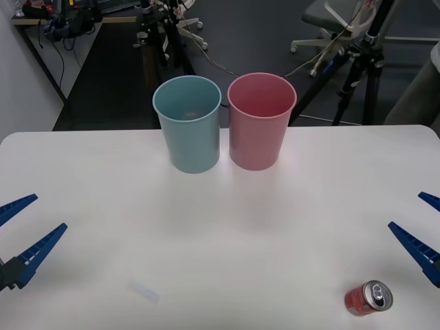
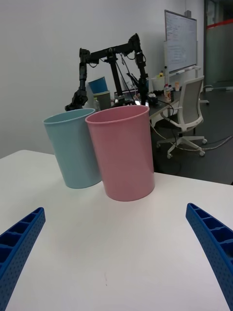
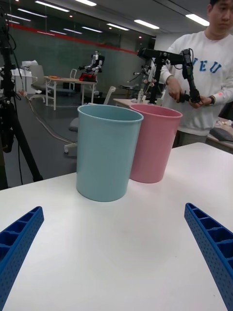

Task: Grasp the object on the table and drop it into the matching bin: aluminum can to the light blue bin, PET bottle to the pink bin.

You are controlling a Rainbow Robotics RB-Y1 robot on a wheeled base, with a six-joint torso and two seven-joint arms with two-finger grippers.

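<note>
standing upright at the near right of the table (image 1: 103, 199): the aluminum can (image 1: 368, 298), silver top toward the camera; best taken across the red body, square to its length, so it cannot tip; right gripper (image 1: 421, 232) just beside and beyond it, fingers spread wide, holding and touching nothing; left gripper (image 1: 20, 234) parked at the far left, likewise spread and bare; afterwards, up and over to the light blue bin (image 1: 187, 124), not the pink bin (image 1: 261, 121) touching it.
</note>
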